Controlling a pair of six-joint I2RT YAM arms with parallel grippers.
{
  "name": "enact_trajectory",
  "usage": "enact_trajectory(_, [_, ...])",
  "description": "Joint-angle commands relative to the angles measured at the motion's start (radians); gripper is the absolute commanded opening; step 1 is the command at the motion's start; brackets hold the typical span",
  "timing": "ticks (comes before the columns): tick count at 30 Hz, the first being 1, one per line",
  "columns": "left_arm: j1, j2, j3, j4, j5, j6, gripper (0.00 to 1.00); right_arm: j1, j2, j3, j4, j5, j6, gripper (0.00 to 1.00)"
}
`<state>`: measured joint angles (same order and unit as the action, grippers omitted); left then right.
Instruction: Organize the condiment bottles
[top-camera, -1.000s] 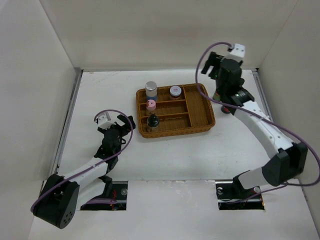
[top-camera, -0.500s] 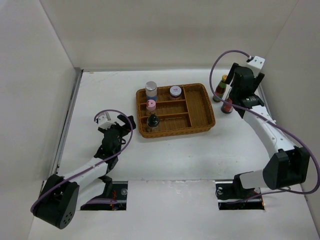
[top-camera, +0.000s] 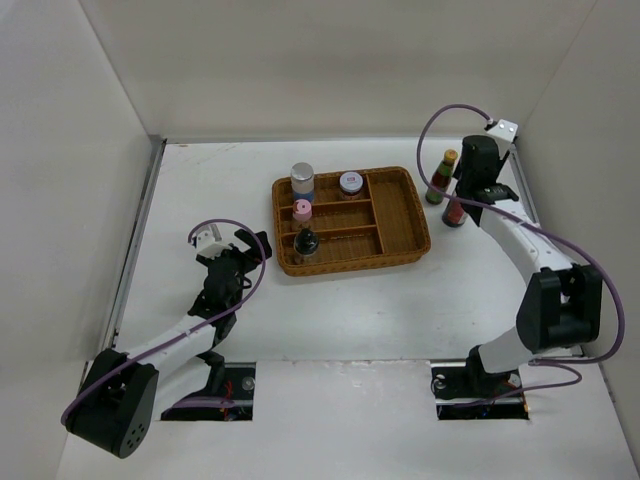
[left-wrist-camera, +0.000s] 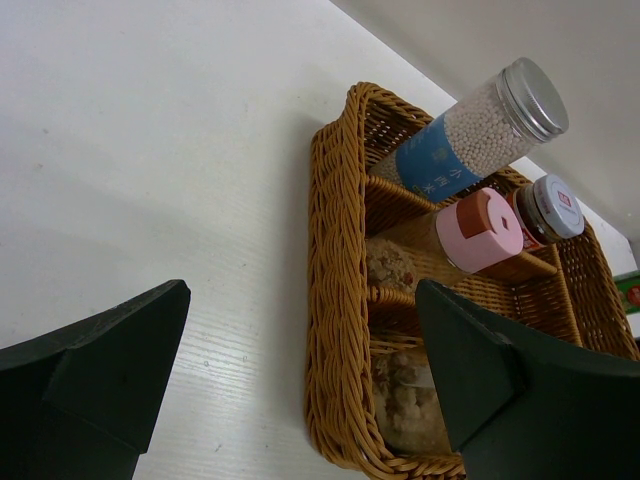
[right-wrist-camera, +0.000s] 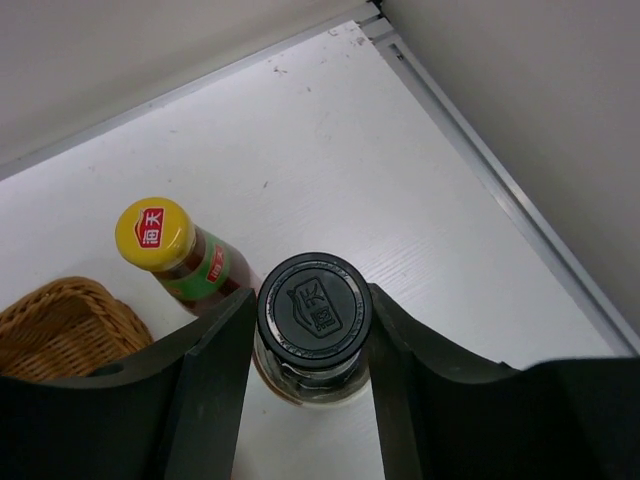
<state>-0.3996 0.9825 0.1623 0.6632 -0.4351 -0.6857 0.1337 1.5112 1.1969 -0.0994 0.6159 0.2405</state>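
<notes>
Outside the wicker tray (top-camera: 405, 215), near the right wall, stands the tall clear black-capped bottle (right-wrist-camera: 315, 305). My right gripper (right-wrist-camera: 312, 335) is around it from above, both fingers pressed against the cap. The yellow-capped green bottle (right-wrist-camera: 175, 250) (top-camera: 441, 175) stands just beside it, apart from the fingers. In the tray's left compartments stand the silver-capped blue-label bottle (top-camera: 302, 180) (left-wrist-camera: 480, 130), the pink-capped bottle (top-camera: 301, 210) (left-wrist-camera: 480, 230) and the black-capped dark bottle (top-camera: 305, 243). The short white-lidded jar (top-camera: 350, 183) (left-wrist-camera: 548, 207) sits at the back. My left gripper (top-camera: 240, 250) (left-wrist-camera: 300, 300) hangs open left of the tray (left-wrist-camera: 335, 300).
White walls enclose the table on three sides. A metal rail (right-wrist-camera: 480, 160) runs along the right wall, close to the two bottles. The tray's right compartment (top-camera: 400, 205) holds nothing.
My right arm swung from behind the tray's corner to the right wall, came down over the black-capped bottle, and its jaws closed onto the cap. The left arm stayed still.
</notes>
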Motion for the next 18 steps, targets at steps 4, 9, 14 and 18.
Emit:
enact_trajectory(4, [0.002, -0.021, 0.025, 0.056, 0.010, -0.008, 1.00, -0.007, -0.029, -0.016, 0.151, 0.051, -0.021, 0.34])
enact_trajectory(9, [0.000, -0.021, 0.023, 0.056, 0.015, -0.008, 1.00, 0.026, -0.146, -0.117, 0.242, 0.149, -0.067, 0.26])
enact_trajectory(14, [0.000, 0.013, 0.029, 0.065, 0.015, -0.009, 1.00, 0.114, -0.270, -0.112, 0.237, 0.186, -0.127, 0.25])
enact_trajectory(18, [-0.002, 0.015, 0.026, 0.073, 0.015, -0.009, 1.00, 0.229, -0.307, -0.079, 0.231, 0.217, -0.187, 0.26])
